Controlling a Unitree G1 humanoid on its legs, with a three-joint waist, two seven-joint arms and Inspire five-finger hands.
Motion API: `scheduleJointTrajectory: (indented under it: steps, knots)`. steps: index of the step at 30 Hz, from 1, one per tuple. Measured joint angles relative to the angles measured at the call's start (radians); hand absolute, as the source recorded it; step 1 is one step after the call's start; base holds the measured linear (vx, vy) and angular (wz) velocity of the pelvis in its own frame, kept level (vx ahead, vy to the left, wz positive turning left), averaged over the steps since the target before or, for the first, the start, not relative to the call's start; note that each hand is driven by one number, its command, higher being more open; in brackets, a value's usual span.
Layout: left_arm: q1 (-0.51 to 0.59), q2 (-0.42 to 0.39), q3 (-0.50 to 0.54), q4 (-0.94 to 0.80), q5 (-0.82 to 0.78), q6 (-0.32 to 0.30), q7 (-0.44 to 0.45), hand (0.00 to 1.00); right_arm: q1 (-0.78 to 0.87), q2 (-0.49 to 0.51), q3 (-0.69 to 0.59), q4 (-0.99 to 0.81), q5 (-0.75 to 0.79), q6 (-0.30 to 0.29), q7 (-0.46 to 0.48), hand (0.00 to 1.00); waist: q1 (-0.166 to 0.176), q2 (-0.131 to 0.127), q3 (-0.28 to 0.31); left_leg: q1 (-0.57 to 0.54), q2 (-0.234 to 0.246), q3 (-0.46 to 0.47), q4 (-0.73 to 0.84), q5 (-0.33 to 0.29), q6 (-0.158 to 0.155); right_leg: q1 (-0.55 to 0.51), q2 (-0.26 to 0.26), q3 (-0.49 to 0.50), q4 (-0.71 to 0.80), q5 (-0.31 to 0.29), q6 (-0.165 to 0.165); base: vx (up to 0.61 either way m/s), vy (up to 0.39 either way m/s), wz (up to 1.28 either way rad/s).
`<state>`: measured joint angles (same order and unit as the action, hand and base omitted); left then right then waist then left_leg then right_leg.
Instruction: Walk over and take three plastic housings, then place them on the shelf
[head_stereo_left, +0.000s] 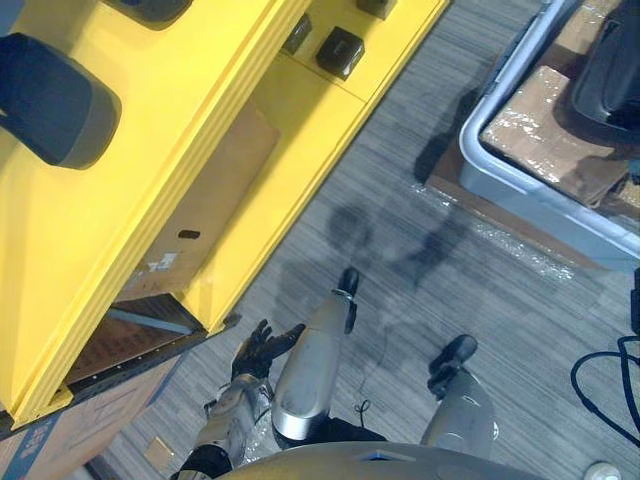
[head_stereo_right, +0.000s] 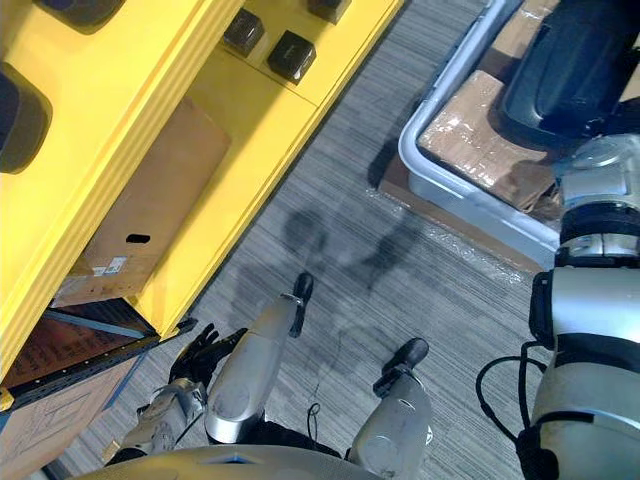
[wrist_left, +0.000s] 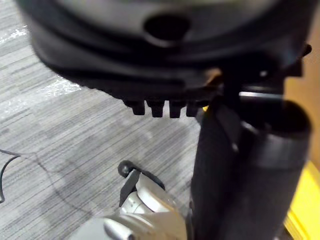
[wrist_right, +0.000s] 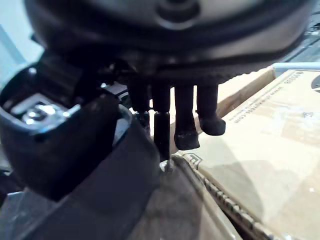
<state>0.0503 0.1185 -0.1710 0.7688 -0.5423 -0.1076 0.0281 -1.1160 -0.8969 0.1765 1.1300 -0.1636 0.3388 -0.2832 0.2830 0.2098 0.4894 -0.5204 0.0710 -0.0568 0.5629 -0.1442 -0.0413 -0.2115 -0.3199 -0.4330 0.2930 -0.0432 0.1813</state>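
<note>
A dark plastic housing lies on wrapped cardboard in a grey bin at the upper right. Two more dark housings rest on top of the yellow shelf at the left. My right arm reaches up along the right edge toward the bin. My right hand hangs over the wrapped cardboard with straight fingers and the dark housing in its grip. My left hand is low beside the shelf's foot, fingers spread and empty, with grey carpet beyond it in the left wrist view.
Small dark blocks sit on a lower yellow ledge. A cardboard box stands inside the shelf, and another lies at the lower left. Striped grey carpet runs between shelf and bin.
</note>
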Motion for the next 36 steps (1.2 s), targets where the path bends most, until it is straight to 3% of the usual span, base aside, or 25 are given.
scheduleJointTrajectory:
  steps: [7,13,19,24,29,31,36]
  knots:
    - [0.072,0.054,0.015,-0.209,0.004,-0.018,0.083,1.0,0.131,0.096,0.061,-0.163,-0.029,-0.033,-0.038,0.0,-0.049,-0.118,-0.004,0.096,0.028,0.029,-0.065,0.016,-0.02,0.066,0.029,0.016,-0.05,0.01,-0.013,-0.02,-0.046,-0.11]
    - [0.075,0.087,0.027,-0.543,0.085,0.038,0.115,1.0,0.21,0.143,0.062,-0.257,-0.068,-0.041,-0.055,0.0,-0.099,-0.164,0.0,0.161,0.044,0.056,-0.12,0.04,-0.028,0.112,0.051,0.034,-0.107,0.043,-0.025,-0.04,-0.014,-0.14]
    - [0.015,0.132,0.024,-0.699,0.085,0.13,0.072,1.0,0.269,0.146,0.043,-0.375,-0.12,-0.041,-0.053,0.0,-0.137,-0.182,-0.001,0.201,0.062,0.094,-0.153,0.053,-0.034,0.124,0.073,0.073,-0.145,0.071,-0.038,-0.03,-0.007,-0.21]
    - [-0.155,0.181,-0.021,-0.707,0.062,0.218,0.019,1.0,0.272,0.147,0.034,-0.406,-0.186,-0.041,-0.046,0.0,-0.158,-0.186,-0.001,0.218,0.079,0.128,-0.181,0.069,-0.039,0.121,0.093,0.109,-0.191,0.11,-0.05,-0.03,0.003,-0.23]
    - [-0.365,0.199,-0.047,-0.627,-0.128,0.293,-0.009,1.0,0.229,0.177,0.034,-0.408,-0.2,-0.041,-0.032,0.0,-0.178,-0.189,-0.001,0.213,0.085,0.152,-0.208,0.088,-0.043,0.091,0.102,0.137,-0.211,0.136,-0.06,-0.04,0.002,-0.17]
    - [-0.47,0.194,-0.08,-0.536,-0.245,0.35,-0.012,1.0,0.183,0.207,0.044,-0.396,-0.222,-0.043,-0.029,0.0,-0.189,-0.19,-0.001,0.209,0.088,0.166,-0.216,0.093,-0.043,0.073,0.103,0.151,-0.214,0.144,-0.063,-0.03,0.017,-0.22]
    - [-0.593,0.152,-0.136,-0.369,-0.412,0.416,-0.001,1.0,0.077,0.243,0.076,-0.377,-0.222,-0.067,-0.066,0.0,-0.211,-0.193,0.0,0.181,0.096,0.179,-0.217,0.104,-0.043,0.034,0.112,0.169,-0.217,0.159,-0.07,-0.01,0.001,-0.11]
